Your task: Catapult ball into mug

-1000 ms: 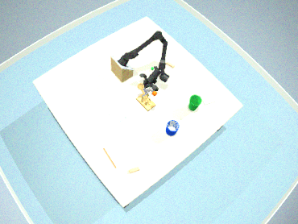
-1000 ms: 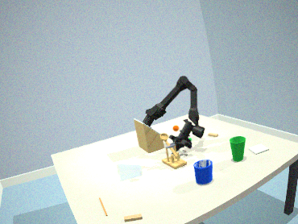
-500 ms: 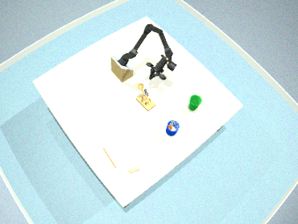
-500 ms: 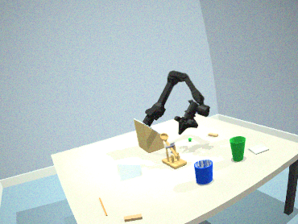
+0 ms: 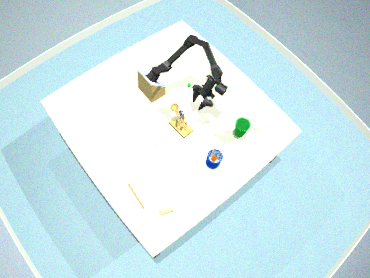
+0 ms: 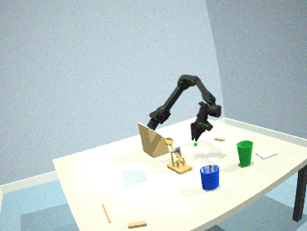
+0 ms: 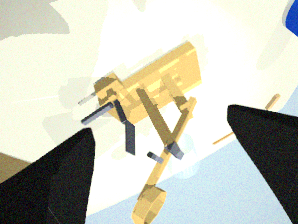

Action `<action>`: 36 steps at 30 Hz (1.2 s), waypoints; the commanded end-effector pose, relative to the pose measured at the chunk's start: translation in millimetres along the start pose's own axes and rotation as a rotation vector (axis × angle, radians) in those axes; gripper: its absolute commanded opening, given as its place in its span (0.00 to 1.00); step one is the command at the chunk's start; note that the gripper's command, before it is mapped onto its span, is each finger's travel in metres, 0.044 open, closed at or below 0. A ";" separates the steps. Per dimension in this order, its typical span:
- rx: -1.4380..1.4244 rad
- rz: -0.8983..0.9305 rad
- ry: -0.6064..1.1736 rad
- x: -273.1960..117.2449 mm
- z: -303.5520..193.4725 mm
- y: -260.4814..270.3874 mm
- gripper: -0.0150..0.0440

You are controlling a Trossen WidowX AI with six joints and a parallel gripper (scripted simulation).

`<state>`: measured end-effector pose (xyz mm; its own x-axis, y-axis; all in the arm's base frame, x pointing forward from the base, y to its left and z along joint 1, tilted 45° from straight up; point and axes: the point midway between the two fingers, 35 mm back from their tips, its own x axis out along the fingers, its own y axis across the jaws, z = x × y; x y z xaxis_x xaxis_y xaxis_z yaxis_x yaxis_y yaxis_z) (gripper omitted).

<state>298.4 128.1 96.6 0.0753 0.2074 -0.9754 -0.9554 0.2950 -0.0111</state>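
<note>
The orange ball shows inside the opening of the blue mug; the mug's wall hides the ball in the exterior view. The wooden catapult stands upright on its base. Its throwing arm is raised, and its cup holds no ball that I can see. My gripper is wide open and empty, above the table beside the catapult. In the wrist view the catapult shows between and beyond the fingers.
A green cup stands near the blue mug. A tan angled box stands behind the catapult. A small green ball shows near the gripper. A thin orange stick and a wooden block lie farther off.
</note>
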 end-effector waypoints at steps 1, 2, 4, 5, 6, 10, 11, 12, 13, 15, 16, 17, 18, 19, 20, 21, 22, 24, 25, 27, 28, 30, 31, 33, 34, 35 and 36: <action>0.140 0.007 -0.073 -0.4 5.6 -35.1 1.00; 0.169 0.008 -0.089 -1.0 6.1 -42.7 1.00; 0.224 0.009 -0.121 -2.5 8.1 -55.7 1.00; 0.250 0.010 -0.137 -3.3 8.8 -62.2 1.00; 0.277 0.011 -0.153 -4.0 9.3 -68.7 1.00; 0.381 0.016 -0.218 -7.3 10.0 -95.0 1.00; 0.407 0.018 -0.234 -8.1 9.8 -101.6 1.00; 0.432 0.019 -0.250 -9.0 9.4 -108.3 1.00; 0.459 0.022 -0.269 -10.0 9.2 -115.8 1.00; 0.515 0.029 -0.309 -12.1 8.0 -131.7 1.00; 0.543 0.032 -0.328 -13.2 7.1 -139.6 1.00; 0.570 0.036 -0.348 -14.3 6.0 -147.5 1.00; 0.597 0.039 -0.368 -15.4 4.6 -155.4 1.00; 0.623 0.043 -0.388 -16.6 3.0 -163.2 1.00; 0.650 0.048 -0.408 -17.7 1.1 -171.0 1.00; 0.676 0.052 -0.428 -18.9 -1.0 -178.7 1.00; 0.701 0.056 -0.448 -20.0 -3.3 -186.3 1.00; 0.754 0.066 -0.490 -22.5 -9.0 -202.0 1.00; 0.780 0.071 -0.511 -23.8 -12.2 -209.8 1.00; 0.830 0.083 -0.554 -26.3 -19.4 -224.9 1.00; 0.854 0.088 -0.575 -27.6 -23.3 -232.3 1.00; 0.902 0.101 -0.617 -30.2 -31.9 -246.6 1.00; 0.926 0.107 -0.638 -31.5 -36.6 -253.6 1.00; 0.970 0.119 -0.679 -33.9 -46.5 -266.3 1.00; 0.989 0.124 -0.697 -34.9 -51.2 -271.5 1.00; 1.007 0.129 -0.714 -35.8 -55.8 -276.4 1.00; 1.025 0.134 -0.731 -36.8 -60.6 -281.2 1.00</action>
<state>532.1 4.7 125.5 0.4097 0.6380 -0.6520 -0.3907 0.7686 0.5066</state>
